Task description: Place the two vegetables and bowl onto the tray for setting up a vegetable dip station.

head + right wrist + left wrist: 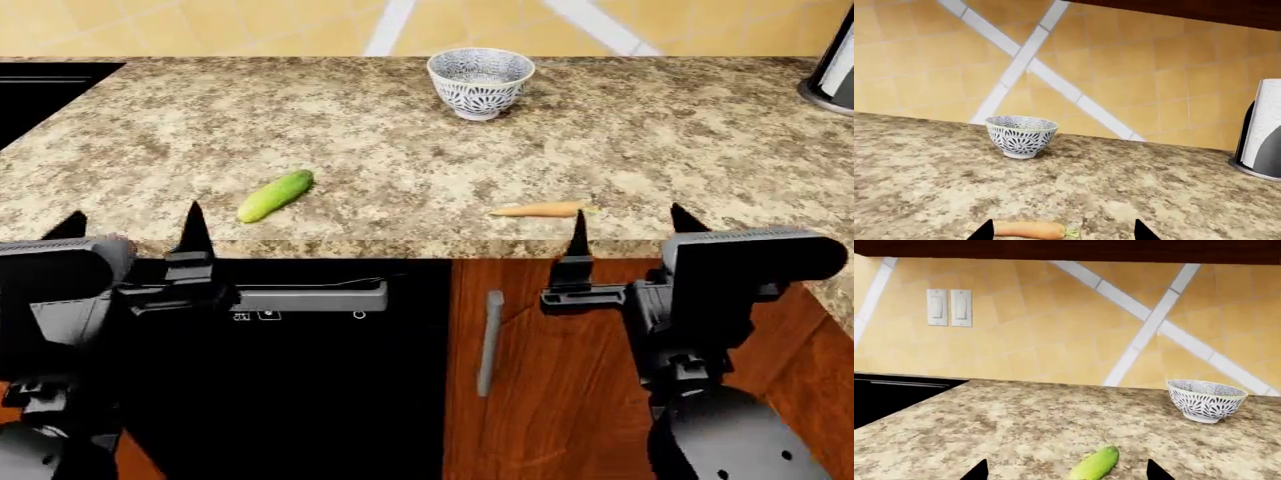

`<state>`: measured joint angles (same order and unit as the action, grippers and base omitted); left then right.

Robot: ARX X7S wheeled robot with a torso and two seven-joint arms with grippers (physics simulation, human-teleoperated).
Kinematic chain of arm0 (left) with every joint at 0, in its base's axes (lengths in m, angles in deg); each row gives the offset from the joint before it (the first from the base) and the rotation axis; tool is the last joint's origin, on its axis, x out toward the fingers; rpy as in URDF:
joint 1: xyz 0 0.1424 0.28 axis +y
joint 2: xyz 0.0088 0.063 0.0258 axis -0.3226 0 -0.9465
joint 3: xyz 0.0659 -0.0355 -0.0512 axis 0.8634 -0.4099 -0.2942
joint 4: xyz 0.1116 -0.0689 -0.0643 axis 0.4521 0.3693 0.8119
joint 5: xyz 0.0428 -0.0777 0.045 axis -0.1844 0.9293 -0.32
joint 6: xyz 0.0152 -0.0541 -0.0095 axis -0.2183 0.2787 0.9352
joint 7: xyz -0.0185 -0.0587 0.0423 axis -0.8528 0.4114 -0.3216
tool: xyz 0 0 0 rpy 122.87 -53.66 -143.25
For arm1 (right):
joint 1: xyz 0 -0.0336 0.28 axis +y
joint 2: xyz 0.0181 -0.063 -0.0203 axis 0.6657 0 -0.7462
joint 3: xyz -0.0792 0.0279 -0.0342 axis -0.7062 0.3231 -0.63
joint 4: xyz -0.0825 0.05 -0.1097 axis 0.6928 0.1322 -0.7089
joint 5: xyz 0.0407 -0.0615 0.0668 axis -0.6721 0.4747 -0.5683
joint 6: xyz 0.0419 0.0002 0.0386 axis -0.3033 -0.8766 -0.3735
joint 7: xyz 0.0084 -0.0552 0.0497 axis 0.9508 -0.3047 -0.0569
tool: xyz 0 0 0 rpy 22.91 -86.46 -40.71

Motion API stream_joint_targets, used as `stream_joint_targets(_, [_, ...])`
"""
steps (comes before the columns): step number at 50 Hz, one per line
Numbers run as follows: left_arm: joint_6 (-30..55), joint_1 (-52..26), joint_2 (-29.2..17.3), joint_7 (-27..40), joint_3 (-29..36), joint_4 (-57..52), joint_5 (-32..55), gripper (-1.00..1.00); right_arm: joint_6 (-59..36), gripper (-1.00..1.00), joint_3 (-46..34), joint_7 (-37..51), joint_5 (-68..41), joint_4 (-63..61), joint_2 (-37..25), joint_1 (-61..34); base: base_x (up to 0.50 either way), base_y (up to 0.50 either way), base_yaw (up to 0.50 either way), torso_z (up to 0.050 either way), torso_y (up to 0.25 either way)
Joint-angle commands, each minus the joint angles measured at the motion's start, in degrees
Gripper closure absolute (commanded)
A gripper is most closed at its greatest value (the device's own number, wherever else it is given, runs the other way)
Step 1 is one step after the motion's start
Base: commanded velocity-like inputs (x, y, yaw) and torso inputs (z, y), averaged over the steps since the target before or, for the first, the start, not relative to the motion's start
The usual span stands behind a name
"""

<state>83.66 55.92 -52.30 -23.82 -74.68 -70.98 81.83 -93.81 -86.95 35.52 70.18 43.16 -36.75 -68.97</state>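
The cucumber (276, 195) is lying near the counter's (400, 140) front edge, slanted, just ahead of my left claw (131, 228); the carrot (538, 209) is lying crosswise near the same edge, just ahead of my right claw (627, 230); the bowl (481, 82) is sitting upright well back, toward the wall; I am seeing no tray in any view. Both claws are hanging spread and empty, level with the edge. I am judging the step in hand as the first reach; I am planning to ease the left claw forward so its tips straddle the cucumber across its width, turning the wrist to suit the slant; a smooth round skin may squirt out, so I am aiming at its middle; I must find the tray before lifting.
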Motion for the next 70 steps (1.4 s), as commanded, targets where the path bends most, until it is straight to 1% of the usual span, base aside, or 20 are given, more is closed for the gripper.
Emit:
stream_joint_targets(1, [30.15, -36.52, -13.95, 15.11, -6.88, -1.37, 33.11, -1.0, -37.0, -1.0, 4.74, -0.41, -8.44, 2.27, -0.66, -34.81, 0.0, 0.0, 0.0, 0.0, 0.0])
stream_joint_targets(2, [31.0, -40.7, -13.48, 15.61, -4.83, 2.0, 32.93, -1.0, -38.46, -1.0, 4.29, -0.86, -8.76, 5.29, -0.16, -39.13, 0.0, 0.0, 0.0, 0.0, 0.0])
stream_joint_targets(4, [32.18, -45.78, -12.48, 15.48, -2.02, 6.23, 33.55, -1.0, -37.95, -1.0, 2.33, -0.76, -7.68, 9.88, -0.65, -44.29, 0.0, 0.0, 0.0, 0.0, 0.0])
stream_joint_targets(6, [31.47, -49.74, -9.33, 16.42, -1.45, 12.1, 34.07, -1.0, -38.46, -1.0, 2.35, -0.92, -7.31, 14.44, -0.4, -49.17, 0.0, 0.0, 0.0, 0.0, 0.0])
stream_joint_targets(7, [31.43, -51.84, -9.72, 14.64, 1.57, 13.57, 31.27, -1.0, -39.33, -1.0, 2.47, -0.86, -7.28, 15.73, -0.34, -50.91, 0.0, 0.0, 0.0, 0.0, 0.0])
stream_joint_targets(10, [32.48, -55.69, -9.22, 13.53, 4.67, 18.08, 30.03, -1.0, -40.41, -1.0, -0.31, -0.1, -6.3, 17.38, -1.72, -53.4, 0.0, 0.0, 0.0, 0.0, 0.0])
stream_joint_targets(11, [31.22, -55.88, -9.58, 12.75, 6.62, 18.1, 26.92, -1.0, -41.47, -1.0, -0.13, 0.16, -6.53, 17.03, -1.21, -53.67, 0.0, 0.0, 0.0, 0.0, 0.0])
stream_joint_targets(16, [28.95, -56.33, -9.72, 10.95, 7.43, 22.11, 24.0, -1.0, -39.71, -1.0, 0.63, -1.29, -7.7, 18.77, -0.21, -54.73, 0.14, 0.0, 0.0, 0.0, 0.0])
stream_joint_targets(39, [30.1, -54.28, -10.46, 11.7, 5.51, 21.46, 28.48, -1.0, -39.06, -1.0, 0.87, -1.8, -9.37, 18.33, -0.73, -53.73, 0.49, 0.0, 0.0, 0.0, 0.0])
stream_joint_targets(43, [31.04, -54.48, -10.43, 13.13, 4.72, 20.97, 30.32, -1.0, -40.73, -1.0, 1.19, -1.37, -9.65, 17.88, -1.12, -53.23, 0.48, 0.0, 0.0, 0.0, 0.0])
stream_joint_targets(50, [31.92, -55.34, -10.6, 13.02, 5.88, 21.62, 30.93, -1.0, -41.46, -1.0, -1.11, -1.06, -9.58, 17.81, -2.57, -52.85, 0.06, 0.0, 0.0, 0.0, 0.002])
stream_joint_targets(53, [33.13, -55.92, -10.56, 13.34, 5.64, 21.89, 33.22, -1.0, -41.83, -1.0, -1.63, -1.02, -9.88, 17.2, -3.21, -52.53, 0.0, 0.0, 0.0, 0.0, 0.0])
stream_joint_targets(54, [35.17, -56.25, -11.21, 11.79, 6.77, 22.47, 35.27, -1.0, -41.77, -1.0, -1.42, -1.08, -9.99, 17.16, -3.43, -52.14, 0.0, 0.0, 0.0, 0.0, 0.0])
stream_joint_targets(55, [36.03, -56.71, -11.29, 12.6, 6.88, 22.58, 36.2, -1.0, -42.07, -1.0, -1.46, -1.16, -10.27, 16.78, -3.51, -52.12, 0.0, 0.0, 0.0, 0.0, 0.0])
stream_joint_targets(56, [37.77, -58.14, -10.96, 14.36, 5.79, 23.83, 41.48, -1.0, -41.95, -1.0, -0.97, -1.18, -10.38, 17.0, -3.49, -51.96, 0.0, 0.0, 0.0, 0.0, 0.0])
stream_joint_targets(58, [41.21, -60.11, -11.31, 16.41, 7.62, 25.99, 46.34, -1.0, -42.35, -1.0, -0.57, -0.98, -10.62, 16.94, -3.28, -52.08, 0.0, 0.0, 0.0, 0.0, 0.0])
stream_joint_targets(62, [43.87, -61.4, -11.68, 16.93, 10.96, 29.29, 53.0, -1.0, -42.43, -1.0, -2.08, -1.21, -11.18, 17.56, -3.58, -51.73, 0.0, 0.0, 0.0, 0.0, 0.0])
stream_joint_targets(63, [44.0, -61.77, -11.76, 14.66, 11.61, 29.03, 52.13, -1.0, -42.56, -1.0, -1.94, -1.21, -11.47, 17.36, -3.38, -51.7, 0.0, 0.0, 0.0, 0.0, 0.0])
stream_joint_targets(67, [44.13, -62.58, -11.93, 12.24, 13.4, 30.49, 55.63, -1.0, -41.58, -1.0, -1.88, -1.19, -11.71, 17.59, -3.59, -50.89, 0.0, 0.0, 0.0, 0.0, 0.0])
stream_joint_targets(70, [43.13, -62.33, -11.87, 10.62, 14.02, 29.78, 53.71, -1.0, -40.89, -1.0, -1.84, -1.13, -11.74, 17.89, -3.79, -50.18, 0.0, 0.0, 0.0, 0.0, 0.0])
